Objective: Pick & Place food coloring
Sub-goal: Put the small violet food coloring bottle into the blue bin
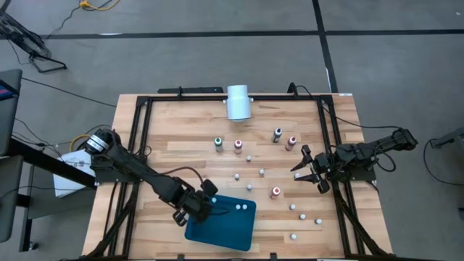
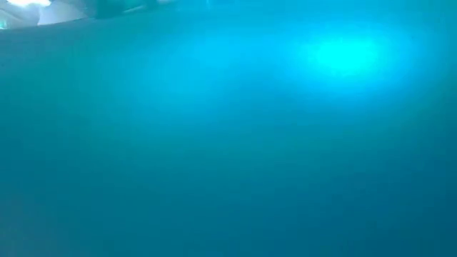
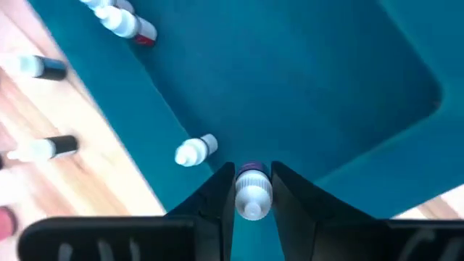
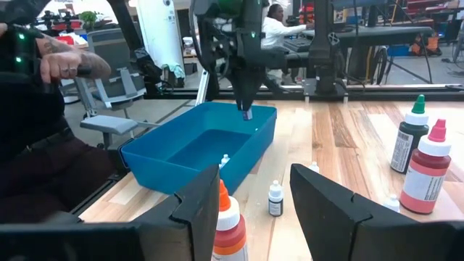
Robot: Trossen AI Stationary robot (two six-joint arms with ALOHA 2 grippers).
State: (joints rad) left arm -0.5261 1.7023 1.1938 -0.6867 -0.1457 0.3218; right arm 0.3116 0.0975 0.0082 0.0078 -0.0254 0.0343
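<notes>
While the left gripper (image 3: 252, 190) hangs over the teal tray (image 1: 225, 228) with its fingers closed on a small purple-bodied, white-capped food coloring bottle (image 3: 252, 194), most of the set lies outside the tray. The high view shows the left arm reaching from the table's left edge to the tray's far-left corner, and the left wrist view shows the held bottle pinched between the two dark fingers, cap toward the camera, tray floor below it. Whether it touches the floor cannot be told. Already in the tray: at least two loose bottles in the high view, seen as white dots (image 1: 240, 207) near its far edge; the left wrist view shows one pale bottle (image 3: 196, 150) standing upright just beside the held one, and a red-labelled one (image 3: 127, 24) farther off by the tray wall. Left to do: roughly a dozen bottles scattered on the wooden table (image 1: 181, 138), among them a green one (image 1: 218, 143), several red ones (image 1: 275, 192), a dark one (image 1: 277, 135), and small ones toward the right front corner. The right gripper (image 1: 309, 168) waits over the right side of the table, fingers apart and holding nothing; a red bottle (image 4: 228, 228) stands between them in its wrist view. The low view is filled by the tray wall. Judgement: early in the task, release of the held bottle due next.
</notes>
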